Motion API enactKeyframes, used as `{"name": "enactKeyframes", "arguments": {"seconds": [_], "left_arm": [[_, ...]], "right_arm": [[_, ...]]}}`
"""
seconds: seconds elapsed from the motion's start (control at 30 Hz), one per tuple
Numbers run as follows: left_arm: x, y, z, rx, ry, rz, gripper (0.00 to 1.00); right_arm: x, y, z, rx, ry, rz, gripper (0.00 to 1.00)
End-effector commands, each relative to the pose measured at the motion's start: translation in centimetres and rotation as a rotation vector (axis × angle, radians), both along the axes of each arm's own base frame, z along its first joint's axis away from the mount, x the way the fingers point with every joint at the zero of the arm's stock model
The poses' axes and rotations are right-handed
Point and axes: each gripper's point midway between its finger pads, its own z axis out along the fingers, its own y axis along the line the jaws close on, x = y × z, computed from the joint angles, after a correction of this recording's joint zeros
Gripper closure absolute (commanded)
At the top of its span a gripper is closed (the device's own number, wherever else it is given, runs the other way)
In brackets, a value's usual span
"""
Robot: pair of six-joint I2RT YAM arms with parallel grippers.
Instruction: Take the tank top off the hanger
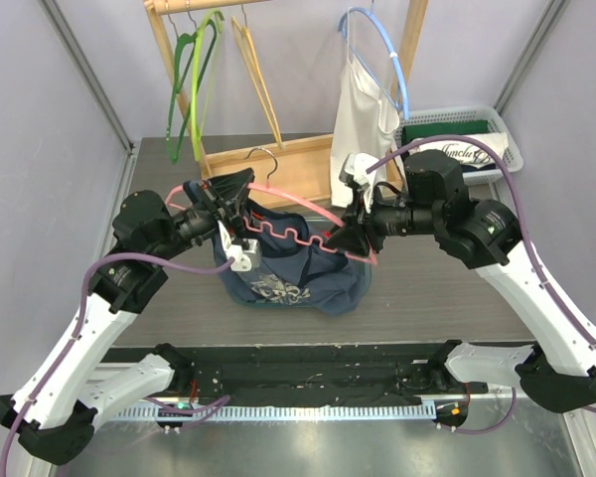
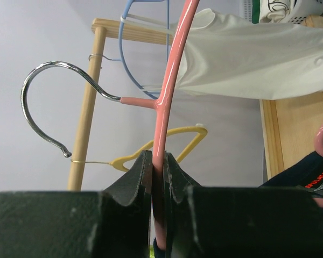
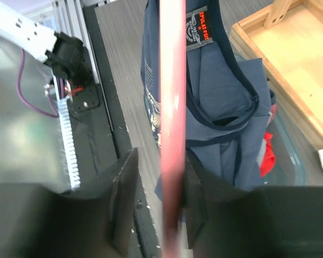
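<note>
The left gripper [image 2: 159, 161] is sitting closest to the lens. Its black fingers are pressing tight on the bar of the pink plastic hanger [image 2: 169, 80], near the hanger's middle. At the hanger's far shoulder, the right gripper [image 3: 161, 161] is straddling the same bar. One finger is touching it and a gap is showing beside the other, so treat that claw as slightly open and not clamping.

You are looking at a task not yet done. The navy blue tank top [image 1: 288, 278] is hanging from the hanger held between the two arms, and its lower part is bunching in a clear bin. By this reading, sliding the last strap off the hanger's left end is the work remaining.

The grey wood-grain table [image 1: 437, 288] is carrying a wooden garment rack [image 1: 278, 159] at its far side. The rack is holding spare plastic hangers [image 1: 195, 89] and a white garment [image 1: 363, 119], and a white basket [image 1: 507, 139] is standing beside it. Pale panels are enclosing the cell.
</note>
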Motion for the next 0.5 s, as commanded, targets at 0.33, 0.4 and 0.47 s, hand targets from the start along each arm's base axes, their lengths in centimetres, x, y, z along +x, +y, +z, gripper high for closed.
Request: {"name": "enactKeyframes", "arguments": {"seconds": [0.33,0.4,0.47], "left_arm": [[-0.2,0.9,3.8,-0.267,0.096,0.028,0.59],[-0.4,1.3,4.9,-0.423,0.243,0.033,0.11],[-0.4,2.2,5.5,-0.540,0.342,0.068,0.00]], "right_arm": [[1.0,-1.4,3.6,0.092,-0.130,-0.116,0.99],[1.6,-1.9,4.2,0.102,-0.173,-0.156,0.99],[1.5,-2.2,5.1,0.129,-0.212,-0.164,0.99]]}}
